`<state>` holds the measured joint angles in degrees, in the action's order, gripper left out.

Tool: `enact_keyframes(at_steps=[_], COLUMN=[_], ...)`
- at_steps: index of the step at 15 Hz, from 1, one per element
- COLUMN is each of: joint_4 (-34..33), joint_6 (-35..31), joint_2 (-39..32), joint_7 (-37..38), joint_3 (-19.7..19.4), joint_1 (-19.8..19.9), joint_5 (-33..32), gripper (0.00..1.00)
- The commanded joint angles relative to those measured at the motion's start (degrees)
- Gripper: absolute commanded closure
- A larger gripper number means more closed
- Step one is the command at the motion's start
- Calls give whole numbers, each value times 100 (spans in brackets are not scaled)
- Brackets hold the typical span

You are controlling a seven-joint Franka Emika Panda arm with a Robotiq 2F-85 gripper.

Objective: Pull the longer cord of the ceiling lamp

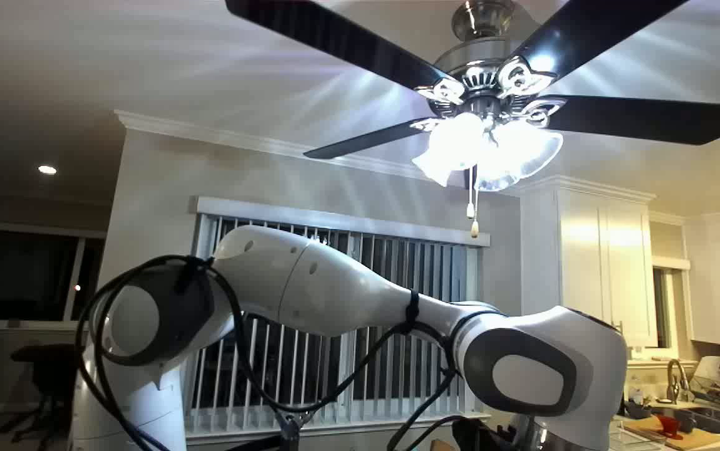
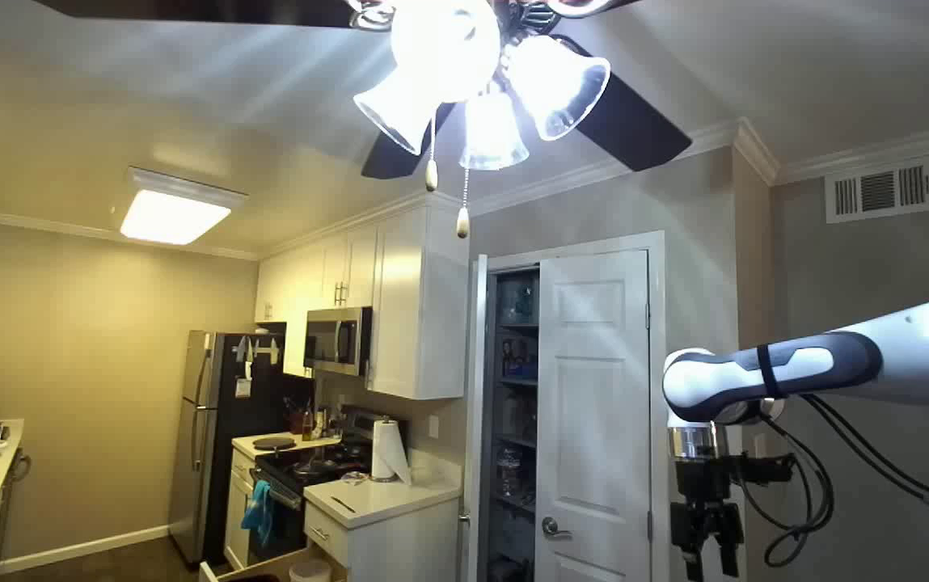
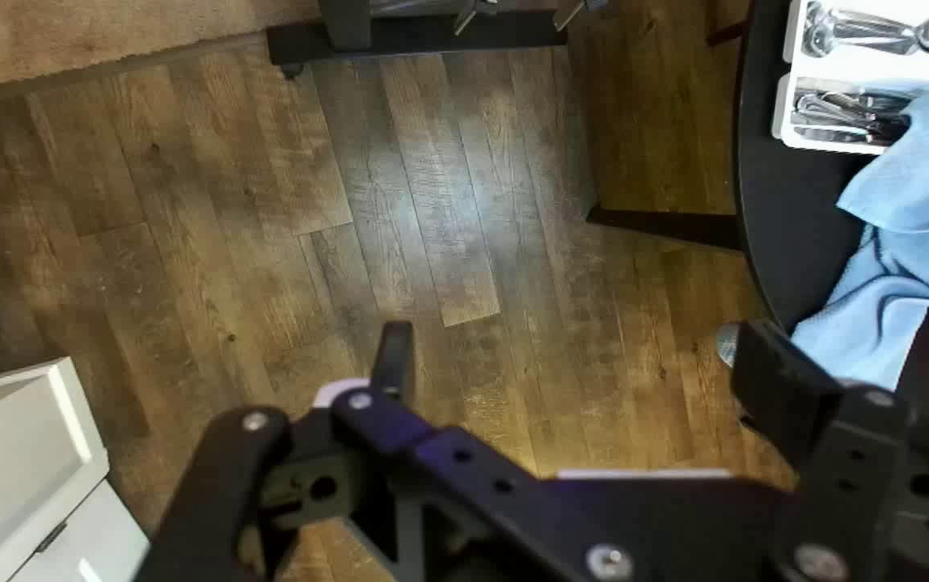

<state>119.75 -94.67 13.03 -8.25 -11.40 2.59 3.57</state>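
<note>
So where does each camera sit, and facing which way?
In an exterior view: lower than the ceiling lamp, facing window blinds; arm in foreground.
In an exterior view: lower than the lamp, facing fridge and white door; arm, gripper at right.
Wrist view: wrist-mounted, facing down at the floor; gripper fingers show.
Both exterior views share arm, lamp, longer cord.

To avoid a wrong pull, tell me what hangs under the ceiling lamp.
The longer cord and the shorter cord hang there in both exterior views, each ending in a small pendant. The bright glass shades hide their upper ends.
</note>
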Motion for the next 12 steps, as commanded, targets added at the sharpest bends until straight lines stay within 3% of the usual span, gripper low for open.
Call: enact_keyframes(at_steps=[1,6,12], joint_4=[-14,-14,380], joint_6=[16,16,-1807], joint_2=[-11,-11,87], joint_7=[-25,-25,-726], joint_3=[120,120,522], joint_1=[136,136,-283], joint_5=[25,25,594], gripper=[0,0,0])
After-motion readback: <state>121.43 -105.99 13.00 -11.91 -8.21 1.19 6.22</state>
